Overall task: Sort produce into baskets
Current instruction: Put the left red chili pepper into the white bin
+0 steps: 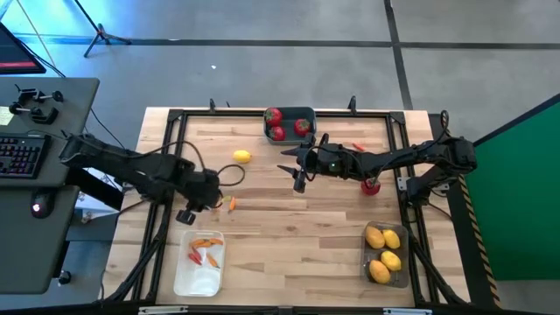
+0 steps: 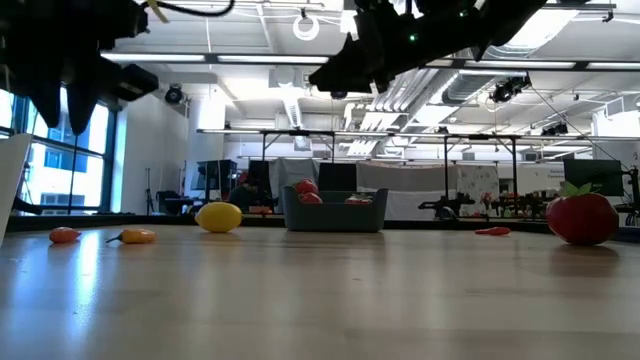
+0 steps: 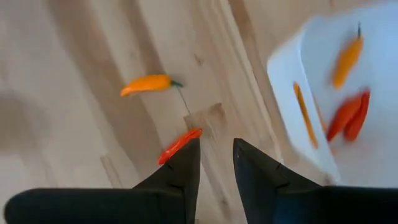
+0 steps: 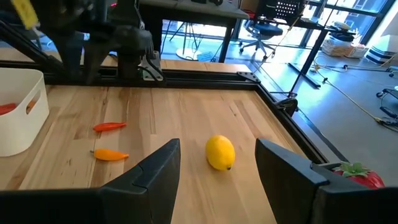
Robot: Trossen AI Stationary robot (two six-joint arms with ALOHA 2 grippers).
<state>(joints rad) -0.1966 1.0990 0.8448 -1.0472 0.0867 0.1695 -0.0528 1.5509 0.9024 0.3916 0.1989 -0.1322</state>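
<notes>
Two peppers [image 1: 231,204] beside white bin [image 1: 199,265] | lemon [image 1: 242,157] on open tabletop

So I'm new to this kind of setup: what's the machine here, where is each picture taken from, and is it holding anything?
Two dark robot arms work at a wooden table, sorting toy produce. One picture looks straight down, one looks level across the tabletop, and two come from cameras on the arms' wrists. The left hand hovers by two small peppers, near the white bin that holds more peppers. The right hand is open and faces a loose lemon. Neither hand holds anything. A far bin holds red fruits, another holds lemons, and one red fruit is loose.
</notes>
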